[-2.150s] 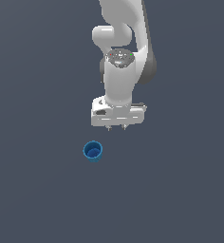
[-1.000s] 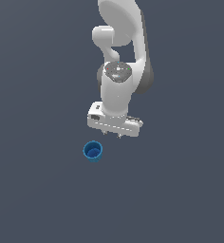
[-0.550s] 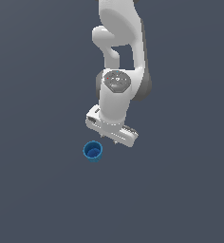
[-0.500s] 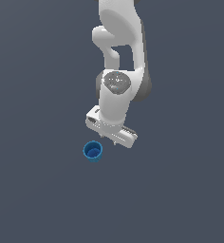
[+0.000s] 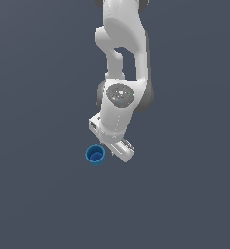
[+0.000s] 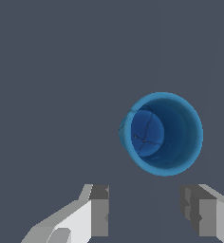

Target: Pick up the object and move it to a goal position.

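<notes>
Tool [image 6: 144,213] spread wide, empty – blue cup [image 6: 162,134] upright just beside it, not touching.

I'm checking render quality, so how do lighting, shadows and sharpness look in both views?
Exterior view: flat, even light, no cast shadow visible under the blue cup, edges slightly soft. Wrist view: the cup's inside is shaded darker than its rim, the fingers look blocky, no glare.

A plain dark grey surface [image 5: 39,194] carries one small blue cup [image 5: 95,155], standing upright.
</notes>
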